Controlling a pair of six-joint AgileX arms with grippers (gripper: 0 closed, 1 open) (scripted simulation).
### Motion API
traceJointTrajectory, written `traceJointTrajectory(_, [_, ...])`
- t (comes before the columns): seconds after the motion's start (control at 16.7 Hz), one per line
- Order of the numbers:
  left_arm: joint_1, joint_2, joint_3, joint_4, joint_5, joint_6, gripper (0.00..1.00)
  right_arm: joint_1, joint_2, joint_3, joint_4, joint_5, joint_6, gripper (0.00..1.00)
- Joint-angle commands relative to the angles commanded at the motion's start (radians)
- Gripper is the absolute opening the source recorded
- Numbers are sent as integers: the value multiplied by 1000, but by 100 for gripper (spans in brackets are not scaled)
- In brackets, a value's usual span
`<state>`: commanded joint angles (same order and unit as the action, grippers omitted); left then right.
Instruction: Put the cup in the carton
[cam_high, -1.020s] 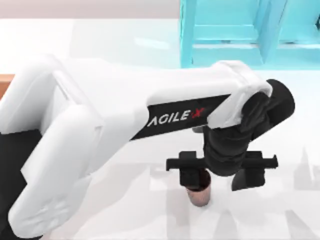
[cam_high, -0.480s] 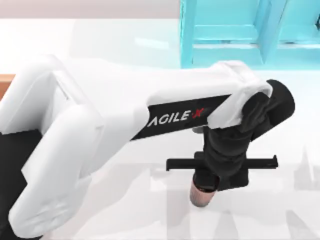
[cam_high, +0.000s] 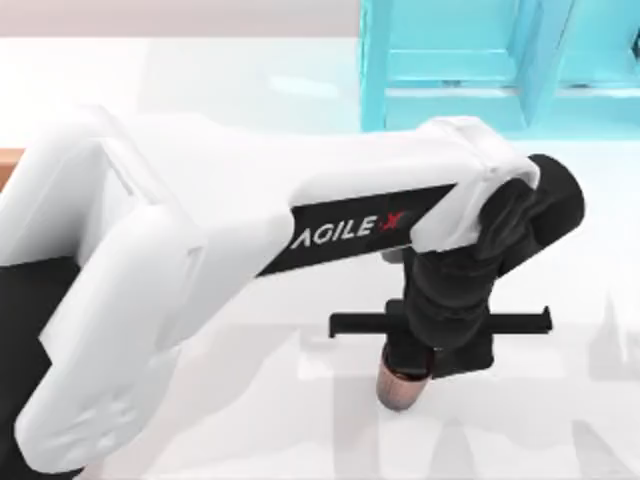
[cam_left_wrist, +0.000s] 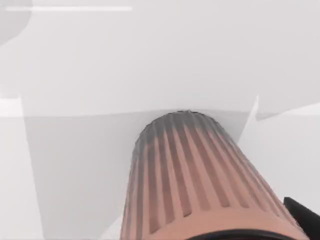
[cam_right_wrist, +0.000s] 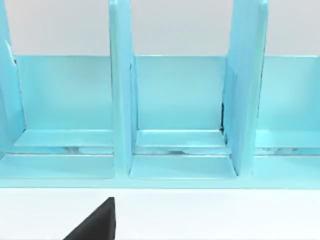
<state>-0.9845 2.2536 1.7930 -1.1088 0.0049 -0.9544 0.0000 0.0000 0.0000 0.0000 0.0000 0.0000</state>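
Observation:
The copper-brown ribbed cup stands on the white table right of centre, near the front edge. My left gripper hangs straight over it, shut on the cup's rim, and its black body hides the cup's mouth. The left wrist view looks down the cup's ribbed wall to the table, with a dark fingertip beside it. An orange-brown sliver at the top view's left edge is a corner of the carton; my left arm hides the rest of it. My right arm is parked, and a black tip of its gripper shows in the right wrist view.
A cyan-blue framed shelf stands at the back right of the table. In the right wrist view its compartments face the camera across a white strip of table. My bulky white left arm spans the left and middle.
The left gripper's fingers, spread on either side of the cup a second ago, have shut on it. Since then the arm and cup have barely shifted.

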Motion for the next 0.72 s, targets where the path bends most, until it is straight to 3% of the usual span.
traceJointTrajectory(0.3, [200, -73, -6, -64, 12, 197, 0, 0, 0, 0, 0, 0, 0, 100])
traceJointTrajectory(0.72, [751, -268, -46, -234, 34, 744, 0, 0, 0, 0, 0, 0, 0, 100])
